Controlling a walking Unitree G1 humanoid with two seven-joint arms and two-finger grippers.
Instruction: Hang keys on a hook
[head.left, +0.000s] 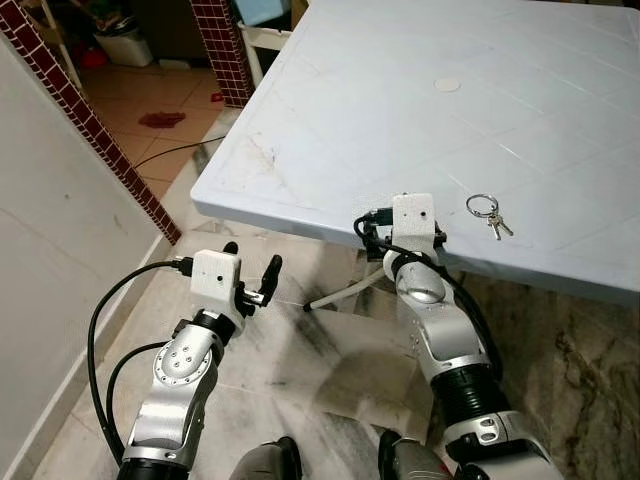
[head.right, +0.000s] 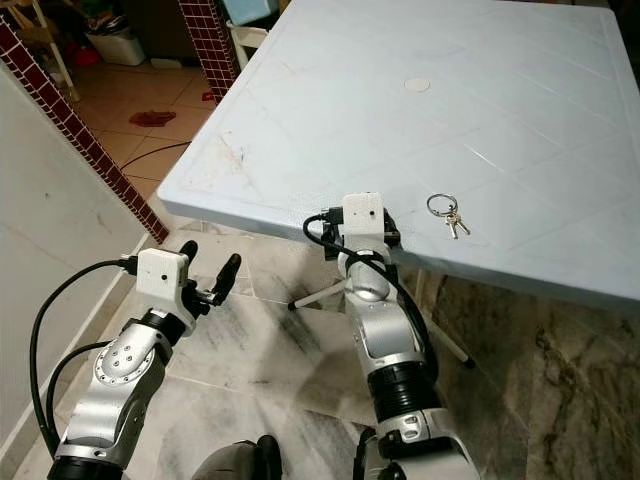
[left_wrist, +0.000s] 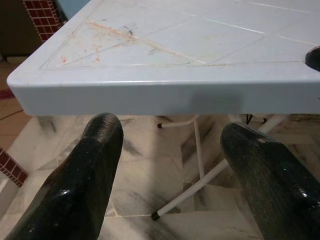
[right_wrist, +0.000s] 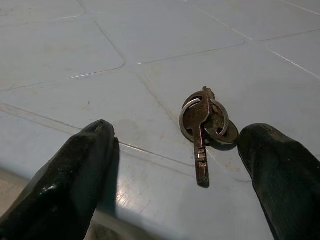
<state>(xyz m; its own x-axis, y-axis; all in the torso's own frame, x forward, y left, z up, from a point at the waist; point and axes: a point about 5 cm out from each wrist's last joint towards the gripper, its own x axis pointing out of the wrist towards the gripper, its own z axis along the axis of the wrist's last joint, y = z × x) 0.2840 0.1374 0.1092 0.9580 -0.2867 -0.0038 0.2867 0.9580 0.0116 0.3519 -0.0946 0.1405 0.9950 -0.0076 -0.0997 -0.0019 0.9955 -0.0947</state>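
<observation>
Now the right gripper (right_wrist: 175, 150) is at the near edge of the table (head.left: 400, 110), in the lower middle of the head camera frame, and its two black fingers (right_wrist: 75, 175) stand apart with nothing between them. In the right wrist view, the keys (right_wrist: 205, 125) lie flat on the table top just ahead of the fingertips, closer to one finger than to the other, and they touch neither. From the head camera the keys with their ring are seen in the right middle of the frame, just beside the right gripper and near the table edge. The left gripper (head.left: 252, 268) is in the lower left of the frame, below the table corner and over the marble floor (head.left: 330, 360). Its fingers (left_wrist: 85, 170) are also spread and empty. A white table leg (left_wrist: 200, 180) crosses the floor behind them.
</observation>
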